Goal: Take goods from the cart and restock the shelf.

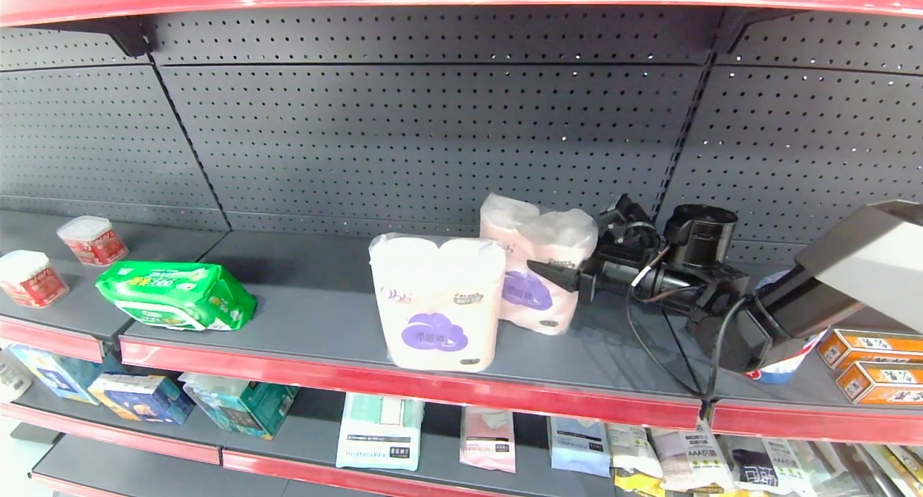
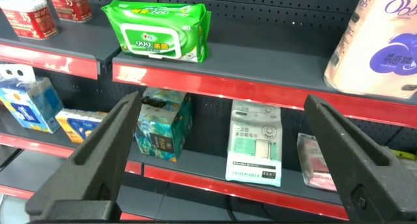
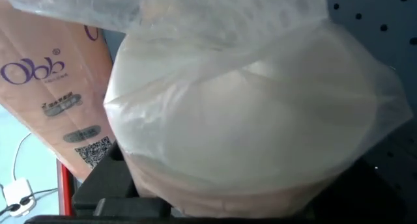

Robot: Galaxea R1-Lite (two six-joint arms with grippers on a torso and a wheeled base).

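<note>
While left hand (image 2: pixel 223 101) gapes empty, right hand (image 1: pixel 549 270) clasps rear tissue pack (image 1: pixel 535 230) on shelf (image 1: pixel 303 302).

A shop, it seems — red-edged shelf (image 1: pixel 404 385) tiers on pegboard backing (image 1: pixel 433 136), stocked with packaged goods (image 1: pixel 177 295).

Front pack (image 1: pixel 436 302) — white toilet rolls, purple cloud print — upright near the shelf (image 1: pixel 310 302) edge; rear pack (image 1: pixel 537 266) (pinkish, same print) upright just behind.
</note>
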